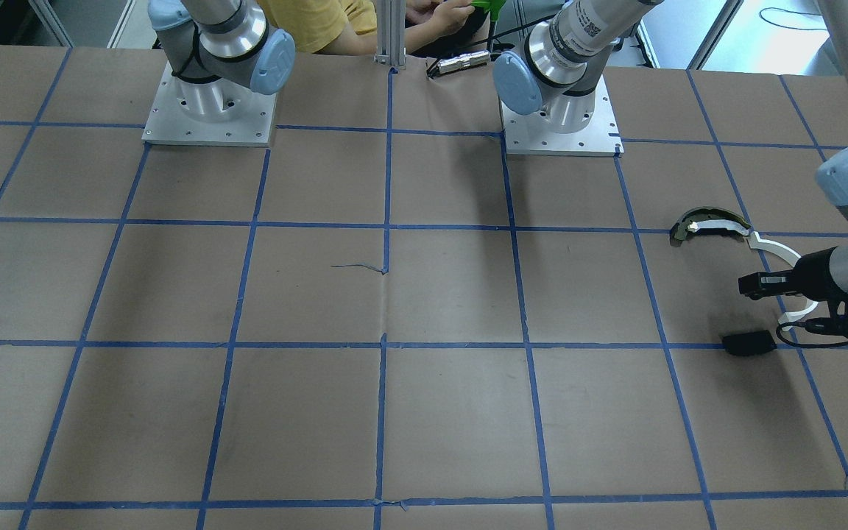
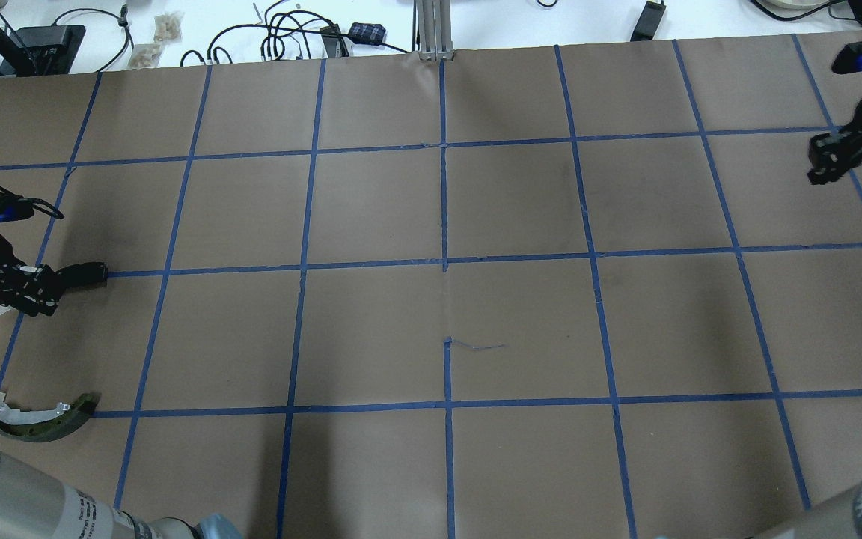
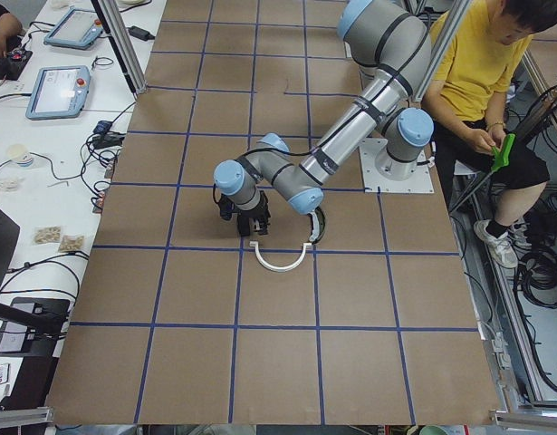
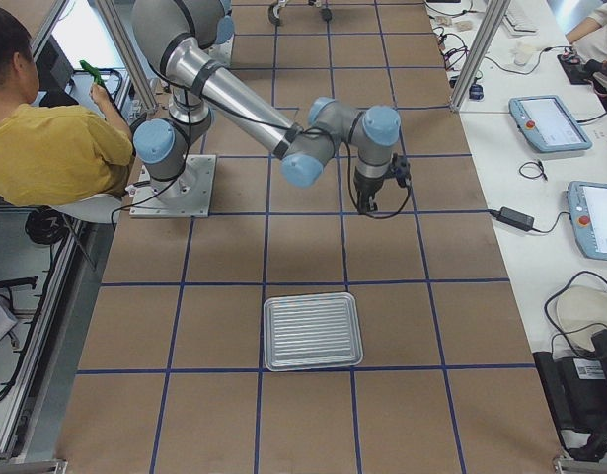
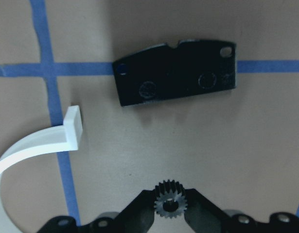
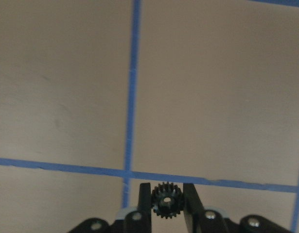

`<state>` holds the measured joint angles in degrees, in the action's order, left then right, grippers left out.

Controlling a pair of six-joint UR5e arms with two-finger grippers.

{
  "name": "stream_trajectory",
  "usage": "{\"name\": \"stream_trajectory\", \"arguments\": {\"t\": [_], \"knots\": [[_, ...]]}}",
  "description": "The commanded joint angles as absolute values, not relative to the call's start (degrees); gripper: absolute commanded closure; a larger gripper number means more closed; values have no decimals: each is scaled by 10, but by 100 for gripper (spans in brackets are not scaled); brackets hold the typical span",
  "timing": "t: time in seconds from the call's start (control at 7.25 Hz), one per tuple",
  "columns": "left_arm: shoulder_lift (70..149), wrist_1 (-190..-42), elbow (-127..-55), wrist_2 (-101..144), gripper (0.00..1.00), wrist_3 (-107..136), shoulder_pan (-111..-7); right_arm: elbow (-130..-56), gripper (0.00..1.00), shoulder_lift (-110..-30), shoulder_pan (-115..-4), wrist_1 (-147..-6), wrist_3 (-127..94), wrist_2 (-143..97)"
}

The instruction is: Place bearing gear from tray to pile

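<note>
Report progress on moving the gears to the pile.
Done: tray looks empty. In hand: left gripper holds a gear beside the black plate and white strip; right gripper holds a second gear far from them. Left: release both; no loose gear shows there yet.

Our left arm (image 3: 350, 127) reaches out from its base, folds at the elbow and turns its wrist down toward the counter (image 2: 371, 209). Our left claw (image 2: 100, 272) hangs low over the counter. Its two fingers (image 5: 139, 208) pinch a small bearing gear (image 5: 171, 203) between their tips. Our right arm (image 4: 234, 94) stretches far to the other side, also with the wrist turned down. Our right claw (image 2: 816, 172) hangs higher over the counter and grips a second gear (image 6: 165, 199) in the same way.
</note>
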<state>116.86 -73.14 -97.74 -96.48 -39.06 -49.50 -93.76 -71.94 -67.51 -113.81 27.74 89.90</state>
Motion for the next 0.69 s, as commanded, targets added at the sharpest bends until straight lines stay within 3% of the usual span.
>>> {"name": "stream_trajectory", "arguments": {"t": [0.0,0.14,0.28,0.41,0.55], "knots": [[1180,-726,-983,-966,100,-391,-486,-945,84,-723,-891,-1149,-25,896],[1185,-709,-984,-977,97,-391,-485,-946,84,-711,-961,-1180,-133,895],[1187,-708,-984,-977,50,-389,-485,-945,83,-703,-1042,-1186,-235,870],[1187,-708,-985,-979,31,-387,-484,-945,82,-675,-1108,-1219,-289,852],[1187,-711,-986,-980,27,-386,-484,-946,80,-642,-1158,-1236,-355,852]]}}
